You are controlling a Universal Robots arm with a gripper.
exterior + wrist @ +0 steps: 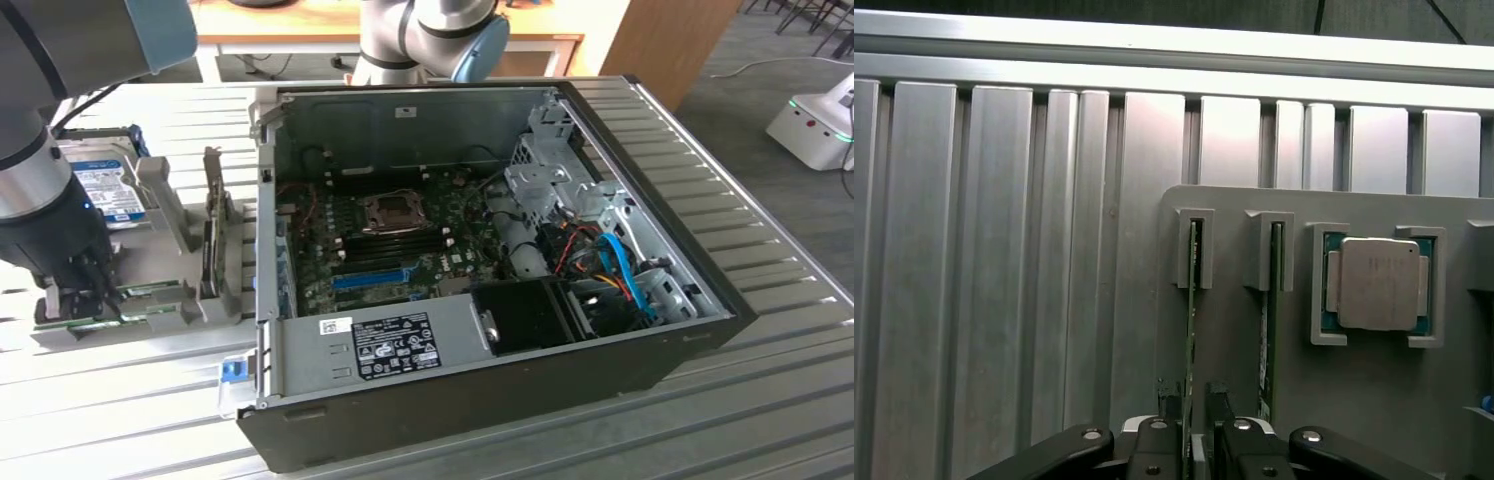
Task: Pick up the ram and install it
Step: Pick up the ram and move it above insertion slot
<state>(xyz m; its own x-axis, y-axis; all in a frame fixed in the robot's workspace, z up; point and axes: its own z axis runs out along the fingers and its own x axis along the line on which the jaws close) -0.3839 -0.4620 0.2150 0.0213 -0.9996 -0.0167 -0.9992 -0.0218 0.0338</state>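
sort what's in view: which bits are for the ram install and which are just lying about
For the job: ram, open pincer astride it, grey holder, motherboard in the computer case.
Lying about: hard drive, expansion card, processor chip, second ram stick.

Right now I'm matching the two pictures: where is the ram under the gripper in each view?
Exterior view: the ram stands on edge in the grey holder at the exterior view's left, by the gripper.
Wrist view: the ram, edge-on, runs between the fingers of the open gripper, in the slot farther from the CPU.
Shared landmark: the holder.
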